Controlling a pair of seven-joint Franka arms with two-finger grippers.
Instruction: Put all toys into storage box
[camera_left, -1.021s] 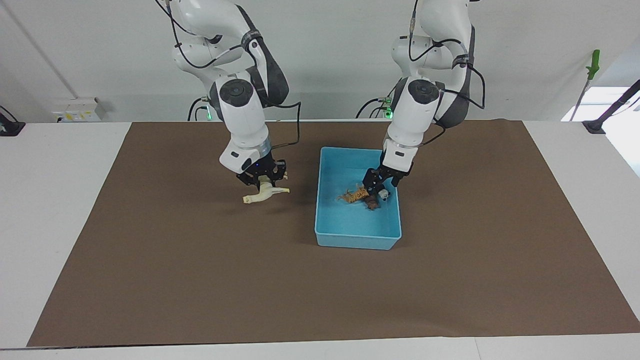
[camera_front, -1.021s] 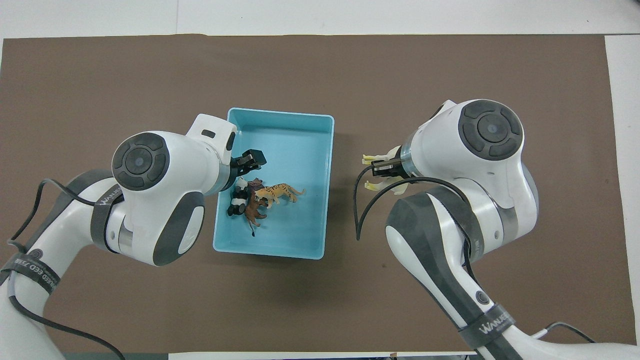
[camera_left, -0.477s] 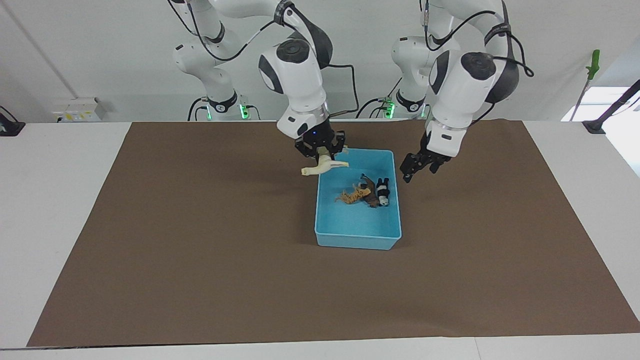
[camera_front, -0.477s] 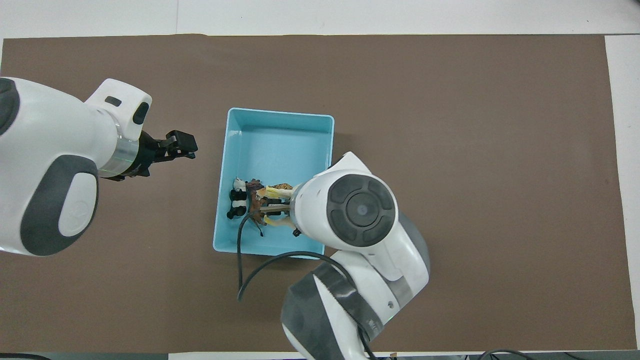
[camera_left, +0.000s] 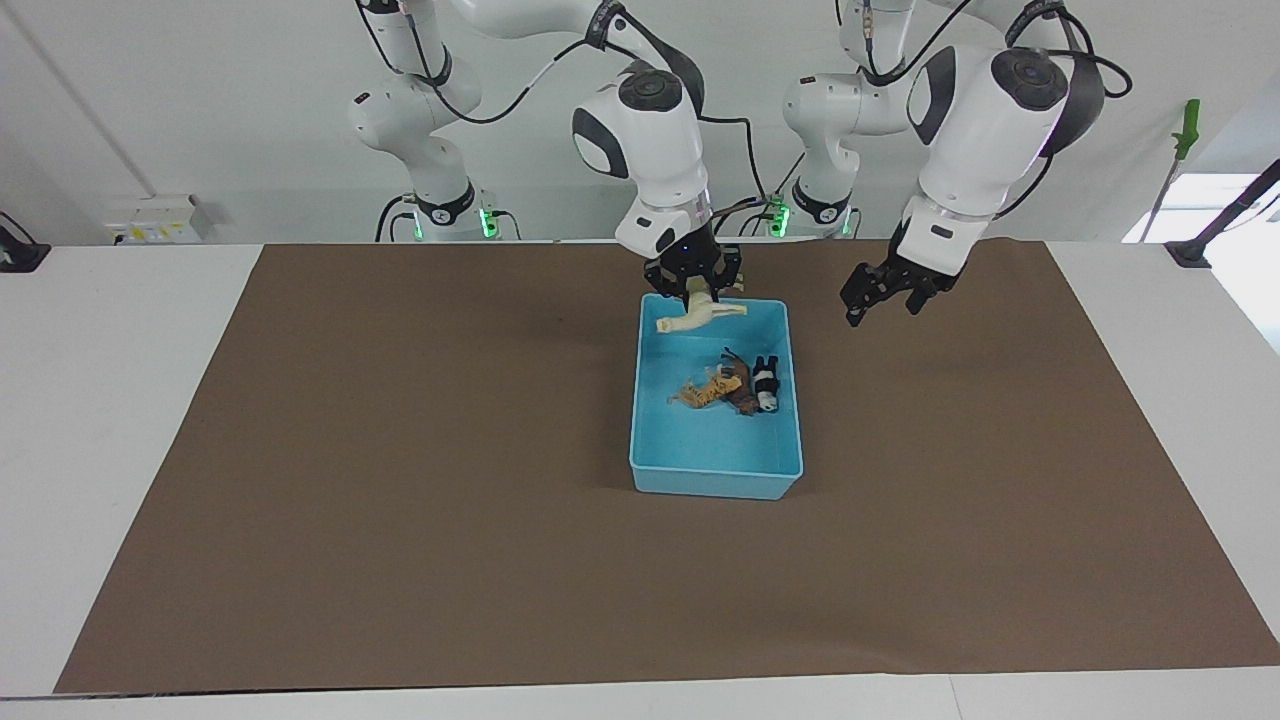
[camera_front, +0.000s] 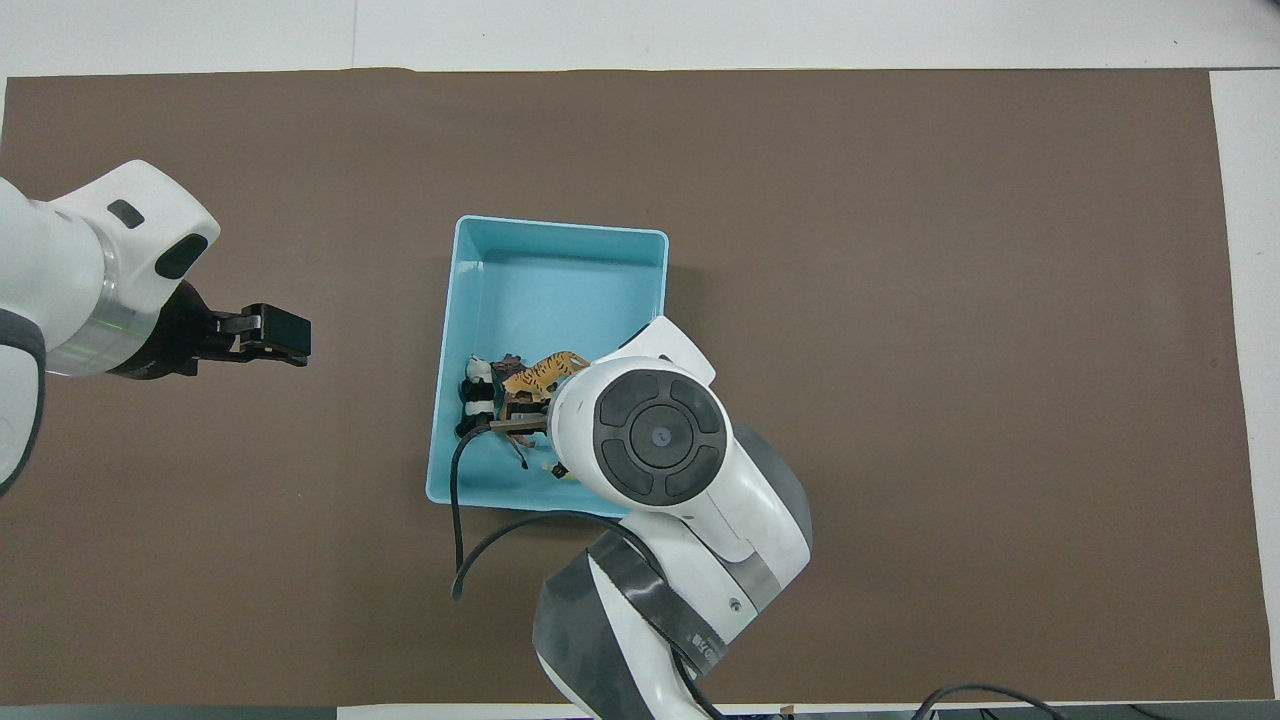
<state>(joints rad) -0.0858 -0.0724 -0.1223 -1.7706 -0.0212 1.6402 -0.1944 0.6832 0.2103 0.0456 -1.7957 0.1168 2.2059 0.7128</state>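
Observation:
The light blue storage box (camera_left: 715, 482) stands on the brown mat. In it lie the orange tiger (camera_left: 700, 392), the brown lion (camera_left: 741, 398) and the panda (camera_left: 766, 385), close together. My right gripper (camera_left: 697, 290) is opening to let go of the cream-white horse (camera_left: 700, 316) over the box's end nearest the robots. My left gripper (camera_left: 882, 298) is open and empty, raised over the mat beside the box toward the left arm's end. In the overhead view the box (camera_front: 560, 228), tiger (camera_front: 545, 372) and panda (camera_front: 476, 400) show; my right arm hides most of the horse. My left gripper (camera_front: 278, 335) is over bare mat.
The brown mat (camera_left: 400, 500) covers most of the white table (camera_left: 100, 400). A green-handled tool (camera_left: 1186, 125) leans at the left arm's end, off the mat. A white wall box (camera_left: 150, 220) sits at the right arm's end.
My right gripper has carried the horse from the mat to over the box. My left gripper has let go of the panda in the box, risen and moved off to the side.

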